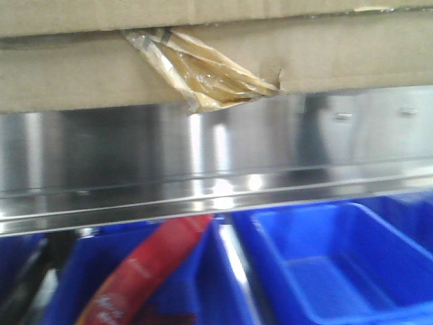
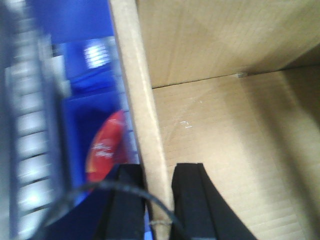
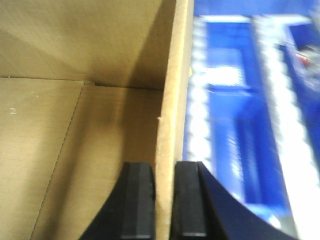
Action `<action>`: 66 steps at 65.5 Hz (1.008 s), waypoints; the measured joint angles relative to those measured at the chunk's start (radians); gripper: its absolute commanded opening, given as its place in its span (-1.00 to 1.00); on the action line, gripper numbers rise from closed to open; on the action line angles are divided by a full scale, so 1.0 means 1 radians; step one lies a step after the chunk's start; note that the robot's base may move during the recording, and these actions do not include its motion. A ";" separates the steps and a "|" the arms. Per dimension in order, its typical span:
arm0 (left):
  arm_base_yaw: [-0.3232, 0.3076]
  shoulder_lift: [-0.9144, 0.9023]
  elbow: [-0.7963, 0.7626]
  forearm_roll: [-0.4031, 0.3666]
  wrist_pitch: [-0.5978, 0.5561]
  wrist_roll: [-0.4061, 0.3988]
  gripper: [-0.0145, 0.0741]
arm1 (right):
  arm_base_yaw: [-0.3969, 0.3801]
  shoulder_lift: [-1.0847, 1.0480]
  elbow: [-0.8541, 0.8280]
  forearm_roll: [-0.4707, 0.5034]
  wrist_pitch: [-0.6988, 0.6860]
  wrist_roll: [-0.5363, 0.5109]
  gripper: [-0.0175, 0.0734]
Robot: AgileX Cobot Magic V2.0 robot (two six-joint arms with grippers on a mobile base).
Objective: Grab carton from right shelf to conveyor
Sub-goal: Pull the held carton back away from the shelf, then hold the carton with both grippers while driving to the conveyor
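One carton [image 1: 325, 54] fills the top of the front view, its lower edge lying right along the top of the shelf [image 1: 216, 149], whose single broad steel rail runs the full width beneath it. One wad of amber tape [image 1: 203, 74] hangs from the carton's seam and droops onto the rail.

Two grippers are at work, one per side wall. The left gripper [image 2: 160, 172] straddles the carton's left wall, one black finger outside and one inside the box, pinched on the cardboard. The right gripper [image 3: 164, 167] does the same on the right wall, its fingers pressed against both faces of the board. A thin black cable [image 2: 100, 187] loops across the left gripper.

Below the rail sit at least two blue bins [image 1: 338, 264]. The left one holds one red packet [image 1: 162, 264], which leans up towards the rail. More blue bins blur past outside each wall in the wrist views. The carton's interior shows bare cardboard
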 measured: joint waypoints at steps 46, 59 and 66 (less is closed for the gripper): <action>0.000 0.000 0.000 0.004 -0.008 -0.002 -0.72 | 0.000 0.000 0.002 0.000 -0.002 0.000 -0.76; 0.000 0.000 0.000 0.004 -0.012 -0.002 -0.72 | 0.000 0.000 0.002 0.000 -0.006 0.000 -0.76; 0.000 0.000 0.000 0.004 -0.008 -0.002 -0.72 | 0.000 0.000 0.002 0.000 -0.006 0.000 -0.76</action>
